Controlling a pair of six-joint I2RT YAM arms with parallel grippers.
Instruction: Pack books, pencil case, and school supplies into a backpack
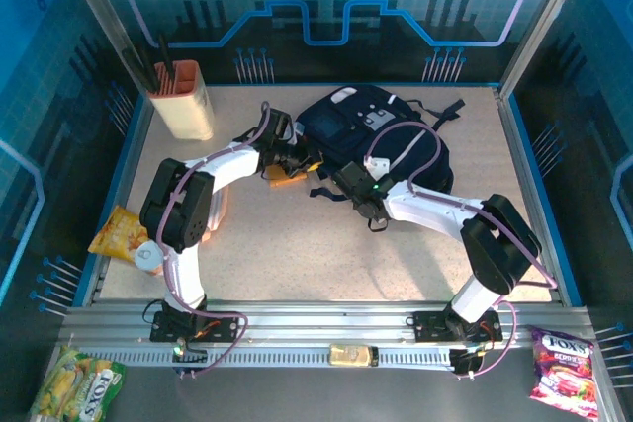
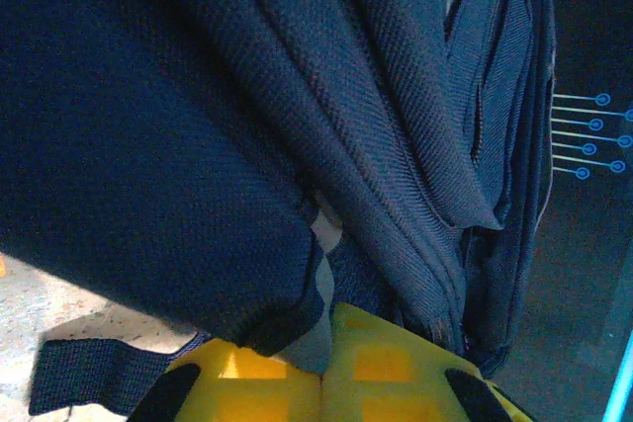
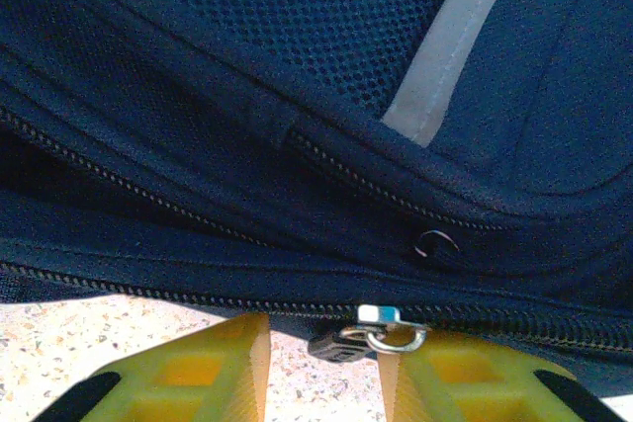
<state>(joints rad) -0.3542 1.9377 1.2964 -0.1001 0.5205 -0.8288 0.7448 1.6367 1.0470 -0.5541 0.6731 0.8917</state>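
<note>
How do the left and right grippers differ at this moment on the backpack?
The left gripper has its fingers shut, pinching a grey-edged fold of the backpack; the right gripper has its fingers apart, a zipper pull between them. In the top view, the left gripper sits at the backpack's left side, the right gripper at its near edge. Both have yellow fingers.
</note>
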